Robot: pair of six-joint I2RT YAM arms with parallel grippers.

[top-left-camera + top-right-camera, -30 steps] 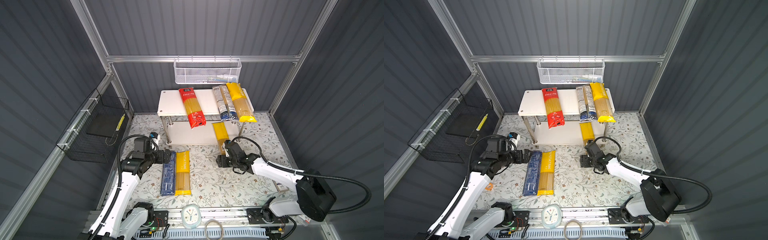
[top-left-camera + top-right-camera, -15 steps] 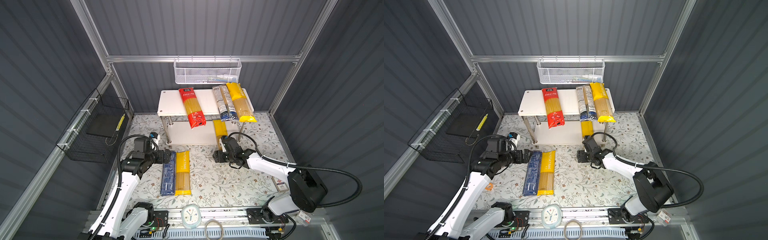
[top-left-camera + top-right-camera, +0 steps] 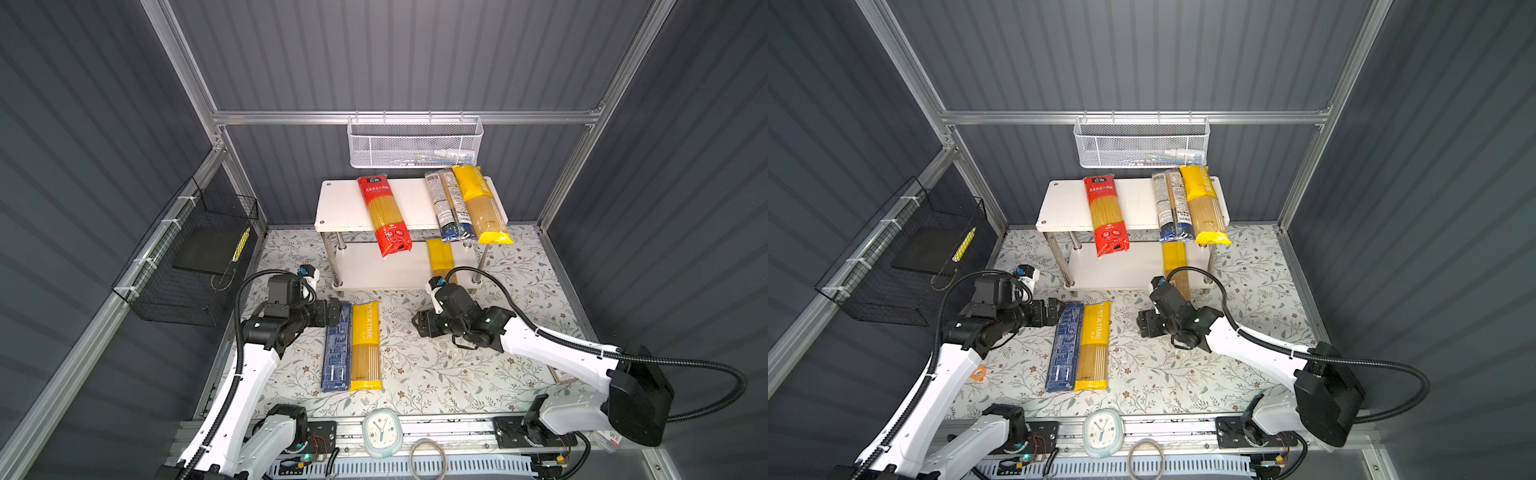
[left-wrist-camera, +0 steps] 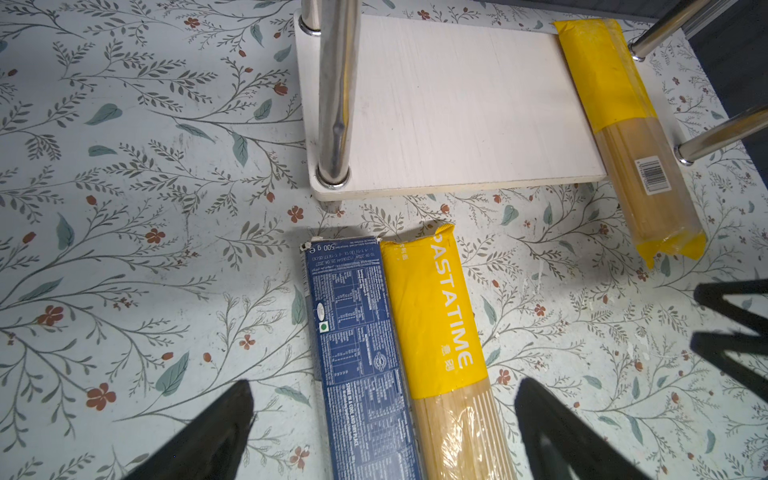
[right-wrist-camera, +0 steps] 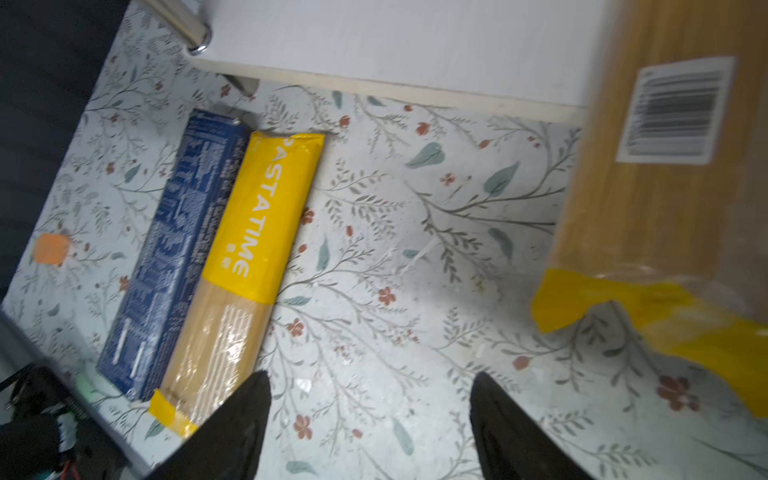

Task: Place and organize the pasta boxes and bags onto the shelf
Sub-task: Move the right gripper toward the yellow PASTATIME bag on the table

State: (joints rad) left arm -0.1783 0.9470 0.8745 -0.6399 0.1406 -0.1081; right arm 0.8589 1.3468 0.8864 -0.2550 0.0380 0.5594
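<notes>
White two-tier shelf (image 3: 340, 208) stood at the back of the floral mat (image 3: 415, 374), w/ four bags on it. Top tier: the red bag (image 3: 384, 216) lay slanted nr the middle, its front end hanging over the edge. At the right end the clear bag (image 3: 449, 208) w/ dark-blue end & the top yellow bag (image 3: 482, 203) lay side by side, touching, both also overhanging the front. Lower tier: the lower yellow bag (image 3: 440, 255) lay along the right end. In the left wrist view its front end stuck out past the board, over the mat.

Not on the shelf: the dark-blue carton (image 3: 336, 349) & the loose yellow bag (image 3: 365, 345), marked PASTATIME. Both lay flat on the mat in front of the shelf, long sides touching, the carton on the left in both top views.

The left gripper (image 3: 332, 311) sat at the shelf-side end of the carton, jaws spread wide. In the left wrist view its fingers (image 4: 232, 415) stood either side of carton + loose yellow bag, clamping nothing. Contact w/ the carton: none.

The right gripper (image 3: 419, 324) hung low over bare mat, btwn the loose yellow bag & the lower yellow bag's front end, apart from both. Its jaws were spread, w/ only mat btwn them in the right wrist view.

A white mesh basket (image 3: 415, 145) hung on the back wall above the shelf, a black wire basket (image 3: 195, 257) on the left wall.
</notes>
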